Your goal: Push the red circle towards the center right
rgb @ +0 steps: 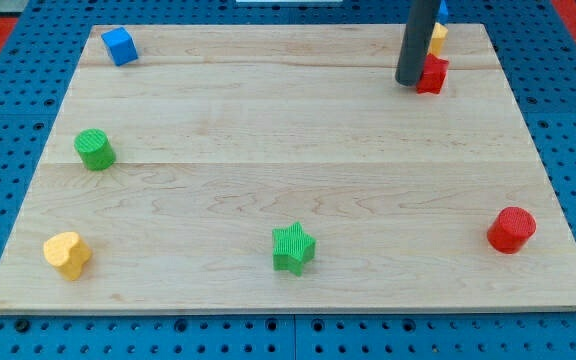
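The red circle (511, 229) is a short red cylinder near the view's bottom right of the wooden board (288, 130). My tip (409, 82) is at the view's top right, far above the red circle. It stands right beside a red block (433, 75) of unclear shape, touching or nearly touching its left side. A yellow block (437, 39) sits just above that red block, partly hidden by the rod.
A blue cube (119, 46) is at the top left. A green circle (95, 149) is at the left. A yellow heart (67, 254) is at the bottom left. A green star (293, 247) is at the bottom middle.
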You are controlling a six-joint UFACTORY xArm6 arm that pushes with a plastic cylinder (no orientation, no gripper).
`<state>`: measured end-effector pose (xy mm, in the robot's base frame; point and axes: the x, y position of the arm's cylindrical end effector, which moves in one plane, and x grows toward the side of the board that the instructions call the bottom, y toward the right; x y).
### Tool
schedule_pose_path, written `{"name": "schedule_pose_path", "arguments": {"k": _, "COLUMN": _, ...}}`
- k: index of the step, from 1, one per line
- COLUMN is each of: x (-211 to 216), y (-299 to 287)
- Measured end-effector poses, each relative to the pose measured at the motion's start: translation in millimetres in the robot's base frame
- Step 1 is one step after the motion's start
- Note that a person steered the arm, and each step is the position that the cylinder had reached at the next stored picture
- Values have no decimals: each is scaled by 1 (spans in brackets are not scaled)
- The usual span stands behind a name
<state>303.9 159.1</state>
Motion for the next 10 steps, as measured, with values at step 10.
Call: {"name": "schedule_pose_path", "arguments": {"k": 10, "x": 243, "y": 117}}
